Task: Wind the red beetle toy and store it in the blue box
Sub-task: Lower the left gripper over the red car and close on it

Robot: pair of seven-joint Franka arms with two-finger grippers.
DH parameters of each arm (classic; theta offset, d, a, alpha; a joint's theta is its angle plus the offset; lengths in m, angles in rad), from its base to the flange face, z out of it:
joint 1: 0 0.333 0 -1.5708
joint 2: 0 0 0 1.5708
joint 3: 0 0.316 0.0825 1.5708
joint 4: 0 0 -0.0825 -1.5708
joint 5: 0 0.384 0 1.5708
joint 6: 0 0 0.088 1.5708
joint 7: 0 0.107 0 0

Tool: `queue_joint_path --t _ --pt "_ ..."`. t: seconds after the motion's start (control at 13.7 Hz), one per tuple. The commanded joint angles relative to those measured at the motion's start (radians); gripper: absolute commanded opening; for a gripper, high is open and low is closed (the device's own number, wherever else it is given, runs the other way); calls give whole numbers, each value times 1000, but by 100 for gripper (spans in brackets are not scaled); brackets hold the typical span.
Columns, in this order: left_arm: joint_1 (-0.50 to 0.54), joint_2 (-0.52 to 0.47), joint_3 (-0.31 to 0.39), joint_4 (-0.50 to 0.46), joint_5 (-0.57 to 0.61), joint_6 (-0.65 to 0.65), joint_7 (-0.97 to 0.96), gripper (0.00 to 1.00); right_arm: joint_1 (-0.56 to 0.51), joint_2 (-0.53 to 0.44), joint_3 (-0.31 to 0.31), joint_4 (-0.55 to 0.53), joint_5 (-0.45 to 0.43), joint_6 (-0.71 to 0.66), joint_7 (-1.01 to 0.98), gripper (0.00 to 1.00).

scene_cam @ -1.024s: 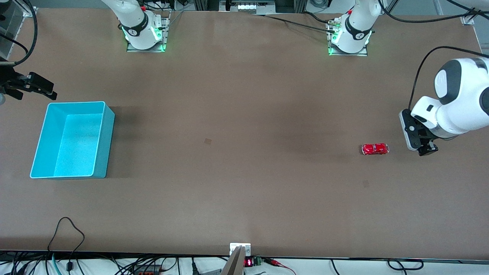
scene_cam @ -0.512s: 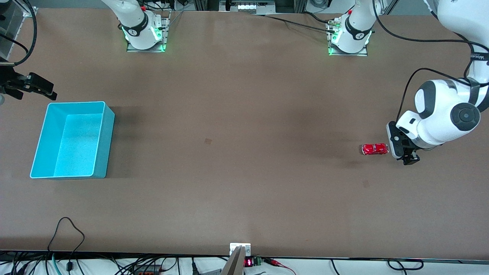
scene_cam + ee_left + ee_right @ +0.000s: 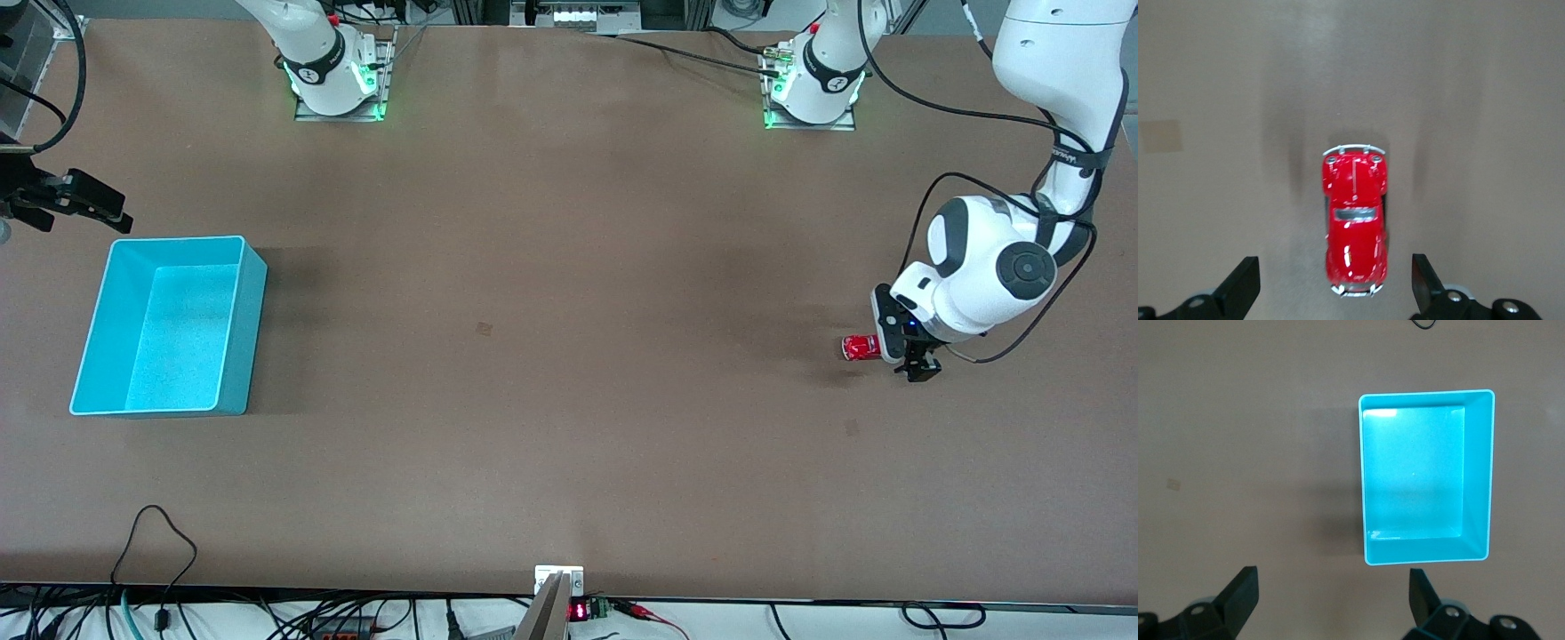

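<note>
The red beetle toy (image 3: 859,348) sits on the brown table toward the left arm's end. My left gripper (image 3: 905,354) hangs over the toy's end and hides part of it in the front view. In the left wrist view the toy (image 3: 1355,223) lies lengthwise, with its rear bumper between the open fingers of the left gripper (image 3: 1333,283), which do not touch it. The blue box (image 3: 242,329) stands empty toward the right arm's end. My right gripper (image 3: 93,201) waits open over the table beside the box. The right wrist view shows the box (image 3: 1478,473) and the right gripper (image 3: 1331,593), empty.
A small square patch (image 3: 484,328) marks the table's middle and another (image 3: 852,428) lies nearer the camera than the toy. Cables (image 3: 151,533) and a small mount (image 3: 558,582) sit at the table's near edge. The arm bases (image 3: 338,76) stand along the back.
My left arm has swung in toward the toy, and its gripper has moved from beside the toy to over its end. The toy, the box and the right gripper have not moved.
</note>
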Motion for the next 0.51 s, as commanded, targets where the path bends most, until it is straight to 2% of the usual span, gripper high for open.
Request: queue_joint_path --t 0.0,0.44 --pt "13 4 -5 -26 13 26 26 100 -1 -13 3 -12 -4 -2 14 100" --pt "53 15 -24 -26 -3 71 129 100 -1 -13 3 -12 -4 0 14 100"
